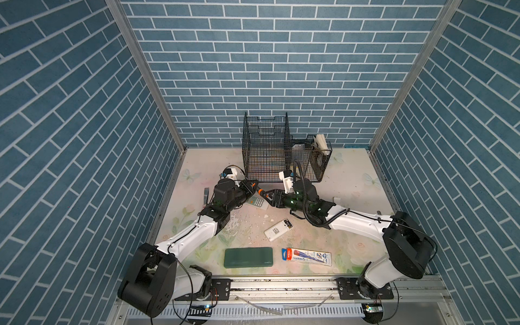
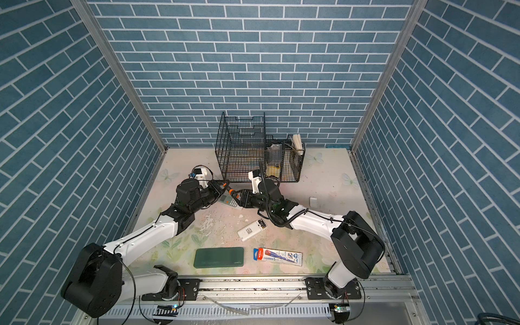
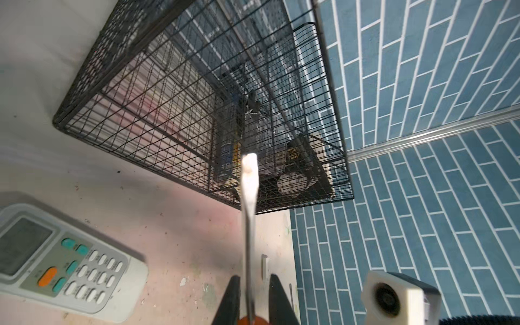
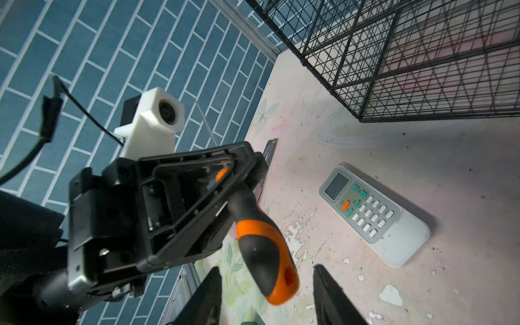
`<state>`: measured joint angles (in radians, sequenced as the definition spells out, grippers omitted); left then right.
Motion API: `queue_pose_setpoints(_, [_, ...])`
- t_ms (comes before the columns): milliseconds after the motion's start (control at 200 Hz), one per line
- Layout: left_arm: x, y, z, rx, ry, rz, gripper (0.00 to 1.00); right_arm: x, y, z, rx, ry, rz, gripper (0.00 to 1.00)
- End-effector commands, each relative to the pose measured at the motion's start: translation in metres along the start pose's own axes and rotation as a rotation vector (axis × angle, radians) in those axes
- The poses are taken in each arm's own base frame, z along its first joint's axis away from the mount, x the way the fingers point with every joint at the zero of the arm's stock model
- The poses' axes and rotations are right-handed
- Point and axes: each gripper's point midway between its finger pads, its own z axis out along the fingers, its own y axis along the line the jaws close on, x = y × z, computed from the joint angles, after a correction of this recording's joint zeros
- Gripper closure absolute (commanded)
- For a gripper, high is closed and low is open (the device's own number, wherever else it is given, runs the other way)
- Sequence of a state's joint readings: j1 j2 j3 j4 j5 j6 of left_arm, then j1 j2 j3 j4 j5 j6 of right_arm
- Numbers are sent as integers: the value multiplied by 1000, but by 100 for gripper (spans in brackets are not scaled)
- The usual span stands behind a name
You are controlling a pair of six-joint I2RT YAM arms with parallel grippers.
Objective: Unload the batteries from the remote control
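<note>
Left fingers (image 3: pixel 232 301) pinch the screwdriver (image 4: pixel 261 247); right wrist view shows right fingers (image 4: pixel 329 298) spread.

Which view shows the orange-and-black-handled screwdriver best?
Right wrist view: the orange-and-black-handled screwdriver shows most of its handle, gripped by the left hand. The left wrist view shows only the metal shaft and flat tip; both top views show just an orange speck.

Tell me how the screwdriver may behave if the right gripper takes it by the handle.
The screwdriver's straight metal shaft suggests it will not bend. Its rounded handle could turn or slip between the right gripper's open jaws. Once the left gripper, shut on it, lets go, the long shaft may tip it.
</note>
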<state>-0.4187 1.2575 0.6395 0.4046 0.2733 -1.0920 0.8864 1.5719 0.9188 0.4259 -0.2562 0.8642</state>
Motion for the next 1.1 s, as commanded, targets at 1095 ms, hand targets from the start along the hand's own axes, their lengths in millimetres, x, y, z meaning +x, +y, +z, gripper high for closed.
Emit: queue_pose_setpoints(1095, [6,5,12,21,28,-166,100,-23,9,34,-40,-119,-85,60])
